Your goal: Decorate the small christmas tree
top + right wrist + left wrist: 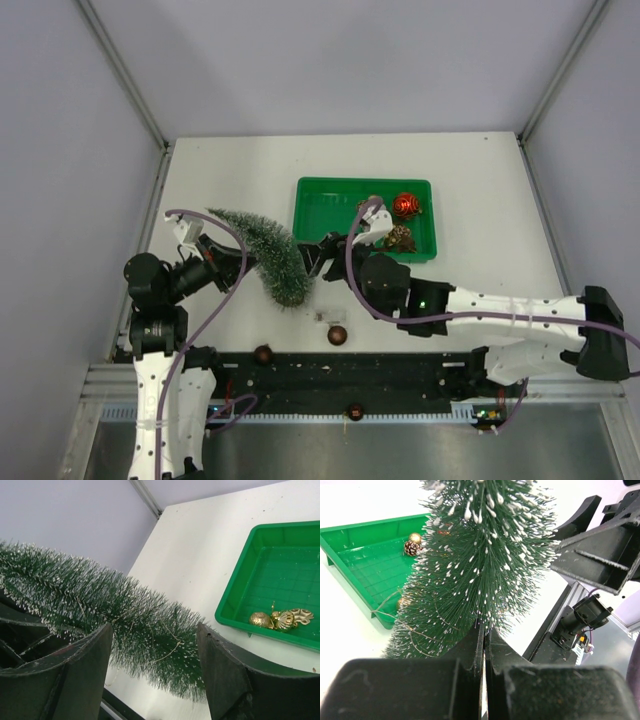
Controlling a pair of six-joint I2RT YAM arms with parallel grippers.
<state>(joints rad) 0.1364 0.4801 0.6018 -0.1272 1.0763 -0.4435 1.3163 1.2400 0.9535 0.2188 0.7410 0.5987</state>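
The left hand (484,632) pinches the small christmas tree (272,252); the right hand (155,645) is spread, both fingers on the same side of it.

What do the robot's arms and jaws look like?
The left arm and right arm have white links and black joints, with lilac cables looping alongside. The jaws are broad, matte black. A green light glows on the right arm.

**Out of sight and off the edge**

In the left wrist view the small christmas tree (485,555) runs off the top edge. Its stem is hidden behind the pinched-together left claw (484,645). The wide-spread right claw (153,632) is cropped below. A speck (322,316) on the bench (480,200) is too small to name.
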